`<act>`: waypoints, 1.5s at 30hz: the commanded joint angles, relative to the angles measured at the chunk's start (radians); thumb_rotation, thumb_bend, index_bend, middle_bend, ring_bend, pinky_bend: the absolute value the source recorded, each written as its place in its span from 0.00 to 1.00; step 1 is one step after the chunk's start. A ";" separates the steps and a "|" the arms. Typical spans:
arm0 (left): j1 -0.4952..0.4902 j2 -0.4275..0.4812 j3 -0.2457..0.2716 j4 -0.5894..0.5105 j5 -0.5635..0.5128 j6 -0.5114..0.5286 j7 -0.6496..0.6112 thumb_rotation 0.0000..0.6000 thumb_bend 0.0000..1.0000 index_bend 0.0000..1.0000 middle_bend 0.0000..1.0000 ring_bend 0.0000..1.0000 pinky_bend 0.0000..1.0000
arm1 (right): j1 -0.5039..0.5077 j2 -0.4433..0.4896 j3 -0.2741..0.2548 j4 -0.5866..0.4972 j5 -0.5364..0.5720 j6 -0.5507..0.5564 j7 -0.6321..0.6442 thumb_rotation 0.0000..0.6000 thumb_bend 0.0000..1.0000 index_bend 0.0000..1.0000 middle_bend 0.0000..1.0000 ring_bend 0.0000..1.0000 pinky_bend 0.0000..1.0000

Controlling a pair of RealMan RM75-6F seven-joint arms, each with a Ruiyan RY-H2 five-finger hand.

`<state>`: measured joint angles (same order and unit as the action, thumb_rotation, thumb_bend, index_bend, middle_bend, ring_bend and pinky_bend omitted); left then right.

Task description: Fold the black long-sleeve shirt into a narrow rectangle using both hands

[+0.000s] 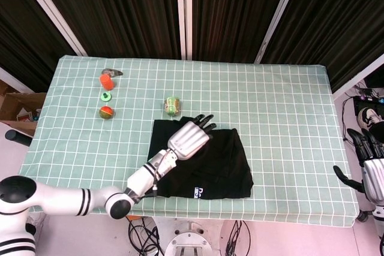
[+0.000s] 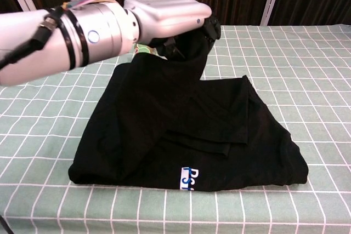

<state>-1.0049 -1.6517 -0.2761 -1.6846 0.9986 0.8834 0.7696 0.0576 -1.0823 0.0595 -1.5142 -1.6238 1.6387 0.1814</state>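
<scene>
Left hand [image 1: 189,138] above the middle of the shirt [image 1: 223,167], palm down, silver back uppermost. Dark fingers [image 1: 206,122] close together and pointing toward the far edge of the table [image 1: 282,97], their tips over the shirt's far border. In the chest view, left hand [image 2: 167,12] raised off the cloth, with a lifted fold of black fabric hanging from under the fingers [image 2: 212,26] and draping down onto the rest of the shirt [image 2: 137,124]. Fabric gathered beneath the fingers, apparently gripped; exact contact hidden by the palm and the cloth.

Shirt folded into a compact dark block near the front edge of the table, below and on both sides of the fingers. Flat folded layers on the right side of the fingers; white-and-blue label [image 2: 188,179] at the front edge, well short of the fingertips, toward the wrist side.

Right hand [image 1: 371,166] off the right end of the table, well apart from the shirt, fingers spread and empty.

Green can [image 1: 173,105] just beyond and left of the left fingertips, near the shirt's far corner. Orange cup [image 1: 106,80], green ring [image 1: 106,96] and orange-green ball [image 1: 106,112] far left of the fingers, in a row on the checked cloth.
</scene>
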 commanded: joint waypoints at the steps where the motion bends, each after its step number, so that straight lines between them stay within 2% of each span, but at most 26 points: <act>1: -0.071 -0.094 -0.006 0.082 -0.100 0.009 0.060 1.00 0.72 0.57 0.19 0.05 0.14 | 0.000 0.000 0.000 0.001 0.001 -0.003 0.000 1.00 0.18 0.01 0.15 0.03 0.20; 12: -0.191 -0.220 -0.014 0.220 -0.248 0.015 0.123 1.00 0.72 0.56 0.19 0.05 0.14 | 0.000 0.000 -0.001 -0.003 0.005 -0.013 -0.004 1.00 0.18 0.01 0.15 0.03 0.20; 19: -0.240 -0.255 -0.019 0.241 -0.246 0.026 0.126 1.00 0.72 0.56 0.19 0.05 0.14 | -0.004 0.002 -0.001 0.000 0.011 -0.014 -0.002 1.00 0.18 0.01 0.15 0.03 0.20; 24: -0.285 -0.297 -0.024 0.299 -0.280 0.019 0.149 1.00 0.70 0.56 0.19 0.05 0.14 | -0.009 0.001 -0.003 0.005 0.012 -0.011 0.005 1.00 0.18 0.01 0.15 0.03 0.20; 25: -0.294 -0.310 -0.022 0.319 -0.289 0.018 0.155 1.00 0.67 0.55 0.19 0.05 0.14 | -0.010 0.000 -0.004 0.007 0.012 -0.013 0.007 1.00 0.18 0.01 0.15 0.03 0.20; 28: -0.302 -0.326 -0.026 0.344 -0.337 0.007 0.150 1.00 0.35 0.39 0.14 0.04 0.14 | -0.011 -0.001 -0.007 0.012 0.013 -0.016 0.012 1.00 0.18 0.01 0.15 0.03 0.20; 29: -0.300 -0.323 -0.033 0.336 -0.364 0.004 0.145 1.00 0.21 0.29 0.11 0.02 0.14 | -0.012 -0.001 -0.007 0.013 0.012 -0.016 0.013 1.00 0.18 0.01 0.15 0.03 0.20; 32: -0.276 -0.273 -0.077 0.242 -0.417 0.019 0.096 1.00 0.04 0.13 0.06 0.01 0.14 | -0.013 -0.001 -0.011 0.015 0.006 -0.015 0.017 1.00 0.18 0.01 0.15 0.03 0.20; 34: -0.233 -0.207 -0.101 0.138 -0.386 0.044 0.030 1.00 0.02 0.10 0.06 0.01 0.14 | -0.013 0.000 -0.014 0.015 -0.005 -0.010 0.019 1.00 0.18 0.01 0.15 0.03 0.20; 38: -0.105 -0.028 -0.102 -0.082 -0.269 0.106 -0.099 1.00 0.02 0.10 0.06 0.01 0.14 | -0.004 0.002 -0.023 0.008 -0.037 -0.011 0.022 1.00 0.19 0.02 0.15 0.03 0.20; 42: 0.056 0.170 -0.032 -0.244 -0.172 0.202 -0.188 1.00 0.02 0.10 0.06 0.01 0.14 | 0.040 0.011 -0.061 -0.021 -0.125 -0.065 0.041 1.00 0.31 0.06 0.19 0.05 0.23; 45: 0.142 0.265 0.048 -0.275 -0.127 0.259 -0.200 1.00 0.02 0.10 0.06 0.01 0.14 | 0.103 0.015 -0.081 -0.071 -0.196 -0.144 0.027 1.00 0.47 0.09 0.21 0.07 0.24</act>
<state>-0.9834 -1.5131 -0.3080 -1.8759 0.7860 1.0553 0.6382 0.1120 -1.0725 0.0004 -1.5458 -1.7656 1.5512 0.2129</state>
